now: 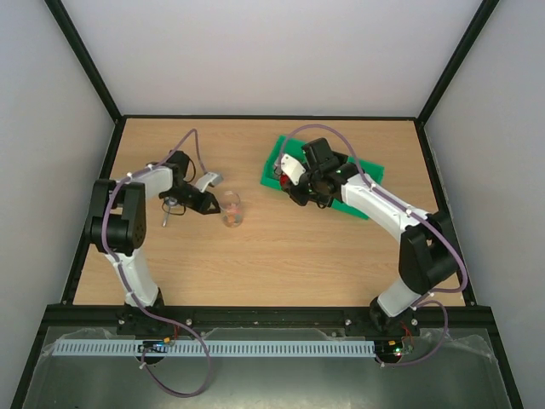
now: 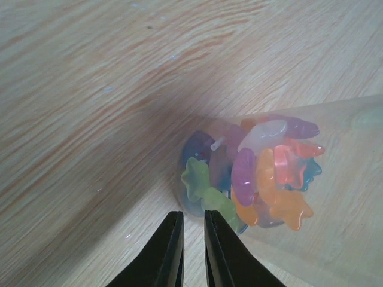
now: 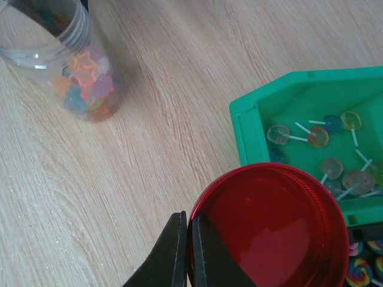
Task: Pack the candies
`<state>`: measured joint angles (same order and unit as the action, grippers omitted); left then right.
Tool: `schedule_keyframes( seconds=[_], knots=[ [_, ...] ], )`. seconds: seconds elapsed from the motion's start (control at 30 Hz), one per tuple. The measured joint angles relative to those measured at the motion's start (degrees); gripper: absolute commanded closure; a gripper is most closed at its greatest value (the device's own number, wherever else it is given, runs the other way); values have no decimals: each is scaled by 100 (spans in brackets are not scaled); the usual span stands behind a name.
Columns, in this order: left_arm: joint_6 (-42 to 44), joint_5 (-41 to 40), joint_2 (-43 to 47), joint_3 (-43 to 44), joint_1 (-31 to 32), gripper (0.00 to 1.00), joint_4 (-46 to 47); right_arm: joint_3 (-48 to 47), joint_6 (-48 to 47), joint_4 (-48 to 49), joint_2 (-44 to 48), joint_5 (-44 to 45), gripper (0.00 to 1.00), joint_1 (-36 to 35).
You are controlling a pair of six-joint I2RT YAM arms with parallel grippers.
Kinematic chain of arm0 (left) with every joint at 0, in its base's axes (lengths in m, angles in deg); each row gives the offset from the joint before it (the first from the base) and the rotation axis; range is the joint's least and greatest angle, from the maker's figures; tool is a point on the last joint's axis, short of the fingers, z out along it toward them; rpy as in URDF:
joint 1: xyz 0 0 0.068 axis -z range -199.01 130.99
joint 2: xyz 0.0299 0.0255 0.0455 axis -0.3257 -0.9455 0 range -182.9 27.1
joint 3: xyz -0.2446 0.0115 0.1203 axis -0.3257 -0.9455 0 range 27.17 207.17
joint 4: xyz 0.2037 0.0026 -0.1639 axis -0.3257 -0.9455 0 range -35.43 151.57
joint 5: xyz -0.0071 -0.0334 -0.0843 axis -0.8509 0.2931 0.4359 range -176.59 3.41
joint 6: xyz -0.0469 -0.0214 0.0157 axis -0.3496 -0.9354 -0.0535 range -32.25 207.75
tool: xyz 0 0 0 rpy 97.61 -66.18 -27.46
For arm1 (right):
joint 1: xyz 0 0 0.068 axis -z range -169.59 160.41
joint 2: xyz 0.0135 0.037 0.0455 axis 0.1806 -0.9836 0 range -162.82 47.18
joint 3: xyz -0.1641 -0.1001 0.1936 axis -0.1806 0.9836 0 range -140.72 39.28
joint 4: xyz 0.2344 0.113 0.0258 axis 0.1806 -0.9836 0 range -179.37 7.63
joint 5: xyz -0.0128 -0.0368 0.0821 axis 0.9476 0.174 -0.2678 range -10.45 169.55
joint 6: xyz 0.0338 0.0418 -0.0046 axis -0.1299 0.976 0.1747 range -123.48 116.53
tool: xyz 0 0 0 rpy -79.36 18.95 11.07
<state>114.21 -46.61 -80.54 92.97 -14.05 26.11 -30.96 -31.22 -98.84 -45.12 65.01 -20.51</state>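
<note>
Many small multicoloured candies (image 2: pixel 257 173), star-shaped and translucent, sit in the bottom of a clear plastic jar (image 1: pixel 232 209) that stands upright and open, left of centre on the light wooden table (image 1: pixel 281 256). More sweets on thin white sticks lie in the green plastic tray (image 3: pixel 251 119), to the right and farther back.

The left gripper (image 2: pixel 192 214) hangs just beside the jar on its left. Its jaws are slightly parted on nothing, and the tips stop short of the jar wall. The right gripper (image 3: pixel 190 216) is at the near-left edge of the tray, jaws pinched on the rim of a red round plastic lid (image 3: pixel 269 233) whose hollow side faces the wrist camera.

With the lid in the grip and the jar uncapped, the step in hand looks like closing the jar. The next move calls for carrying the lid left to the jar's mouth, turning its hollow side down, and setting it level and centred on the neck. The jar looks light and is unsupported, so the left jaws would probably need to part wider and clasp its wall. Whether the tray sweets should go in first, I cannot tell.
</note>
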Motion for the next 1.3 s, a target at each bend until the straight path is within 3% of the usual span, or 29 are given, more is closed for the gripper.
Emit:
schedule_keyframes(
  seconds=[0.67,0.73,0.87,0.93,0.97,1.1,1.3],
  knots=[
    [-619,444,-304,-4,1392,86,638,223,407,-339,787,-192,99,409],
    [-656,457,-304,63,1397,79,649,164,610,-404,787,-339,99,459],
    [-824,439,7,131,1038,35,815,-212,1311,-400,787,-981,99,605],
    [-925,378,431,149,667,7,933,-490,1738,-260,787,-1357,99,656],
    [-1029,299,752,181,409,2,1032,-601,1928,-168,787,-1504,99,662],
    [-1154,-131,1882,424,-210,1,1425,-1064,2717,330,782,-2118,99,680],
    [-1357,-514,3407,223,-195,1,2588,-1497,3943,1394,505,-3095,99,680]
  ],
)
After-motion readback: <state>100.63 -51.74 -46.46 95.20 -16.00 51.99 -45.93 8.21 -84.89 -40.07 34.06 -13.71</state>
